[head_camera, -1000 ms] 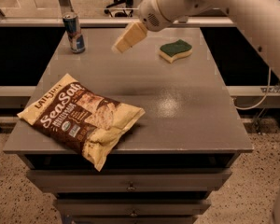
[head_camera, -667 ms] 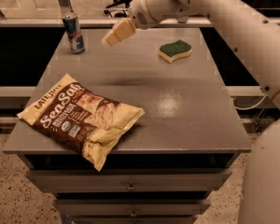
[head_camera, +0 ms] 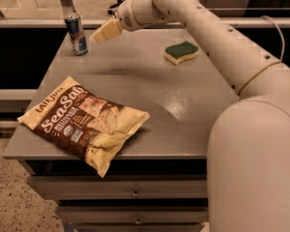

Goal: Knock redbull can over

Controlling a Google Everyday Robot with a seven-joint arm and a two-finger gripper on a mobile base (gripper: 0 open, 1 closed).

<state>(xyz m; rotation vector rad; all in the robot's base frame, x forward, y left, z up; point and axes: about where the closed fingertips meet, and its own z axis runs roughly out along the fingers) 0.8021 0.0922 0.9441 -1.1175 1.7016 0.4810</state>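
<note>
The redbull can (head_camera: 76, 34) stands upright at the far left corner of the grey table (head_camera: 135, 76); it is slim, blue and silver with a silver top. My gripper (head_camera: 104, 33) hangs above the table just right of the can, a short gap away, its cream fingers pointing left toward it. The white arm reaches in from the right and fills the lower right of the view.
A brown and cream chip bag (head_camera: 84, 120) lies at the table's front left. A green and yellow sponge (head_camera: 181, 51) lies at the far right. Drawers sit under the table's front edge. A railing runs behind the table.
My gripper has moved left across the back of the table, from about midway between the can and the sponge to just beside the can. The can, bag and sponge have not moved.
</note>
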